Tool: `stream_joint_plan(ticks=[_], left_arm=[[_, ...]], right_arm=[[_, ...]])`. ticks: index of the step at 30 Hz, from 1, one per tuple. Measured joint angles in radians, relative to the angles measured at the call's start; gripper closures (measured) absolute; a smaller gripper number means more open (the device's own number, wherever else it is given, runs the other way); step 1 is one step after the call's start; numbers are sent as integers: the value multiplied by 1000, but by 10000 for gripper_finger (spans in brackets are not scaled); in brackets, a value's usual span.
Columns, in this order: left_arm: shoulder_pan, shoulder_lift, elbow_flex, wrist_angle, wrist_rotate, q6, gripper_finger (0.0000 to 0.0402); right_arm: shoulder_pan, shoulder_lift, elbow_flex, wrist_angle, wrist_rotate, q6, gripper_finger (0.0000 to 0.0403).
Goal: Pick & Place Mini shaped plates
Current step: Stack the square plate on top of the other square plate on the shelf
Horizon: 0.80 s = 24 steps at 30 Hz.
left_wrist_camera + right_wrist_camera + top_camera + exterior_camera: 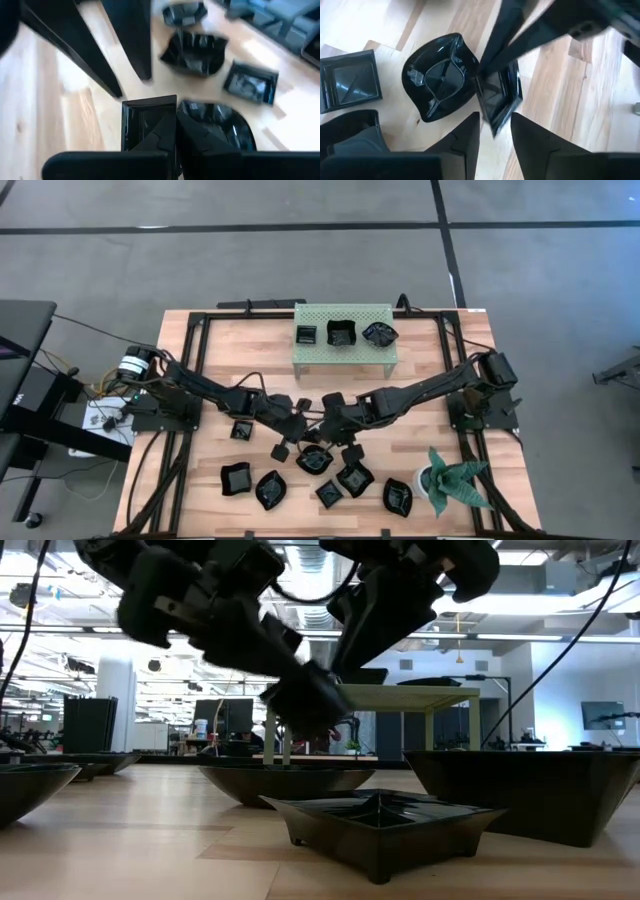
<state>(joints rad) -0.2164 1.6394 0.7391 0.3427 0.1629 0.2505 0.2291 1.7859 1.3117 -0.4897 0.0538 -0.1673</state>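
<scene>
**A:** Where are the mini shaped plates?

**B:** Three sit on the green pegboard stand (342, 347) at the far side of the table (470, 340): a square plate (306, 334), a second squarish plate (341, 333) and a scalloped plate (379, 333). The rest lie loose on the near half of the wood, among them a square one (236, 478), a leaf-shaped one (270, 489) and another leaf-shaped dish (397, 497) just beside the potted plant (452, 481).

**B:** Both arms meet over that cluster.

**A:** What is the left gripper (290, 442) doing?

**B:** Its fingers are pinched narrow on a small square plate (148, 117), gripping it by the rim; a rounder dish (220, 122) lies just beside it. From overhead the grip itself is hidden under the arm.

**A:** And the right gripper (495, 125)?

**B:** Its fingers stand apart, either side of a tilted square plate (499, 95), which the other arm's fingers hold by the edge. I cannot tell whether the right fingers touch it. A wavy-edged dish (440, 76) lies flat next to it.

**A:** The table-level camera?

**B:** Mostly blocked: a shallow plate (380, 820) fills the foreground, the arms are dark and blurred, and the dishes at both sides are cut off.
</scene>
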Motion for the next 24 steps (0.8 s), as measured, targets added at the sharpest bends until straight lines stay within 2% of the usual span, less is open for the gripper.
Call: stream_joint_plan(ticks=[2, 4, 9, 13, 16, 19, 24], left_arm=[[-22, -12, 0, -48, -73, -3, 393], [-42, -41, 0, -88, -188, 1, 392], [-59, -194, 0, -226, -431, 5, 394], [-38, -340, 0, -267, -521, 13, 391], [0, -436, 0, -267, -545, 98, 393], [55, -509, 0, -265, -563, 156, 395], [185, -558, 0, -233, -570, 241, 393]], right_arm=[[-2, 0, 0, -7, 4, 5, 292], [-5, 0, 0, -16, 9, 25, 290], [-9, -11, 0, -129, 25, 123, 294], [-12, -68, 0, -288, 41, 184, 296], [-12, -142, -19, -333, 94, 172, 294], [-18, -241, -91, -248, 125, 124, 294], [-68, -431, -335, 87, 103, -38, 294]])
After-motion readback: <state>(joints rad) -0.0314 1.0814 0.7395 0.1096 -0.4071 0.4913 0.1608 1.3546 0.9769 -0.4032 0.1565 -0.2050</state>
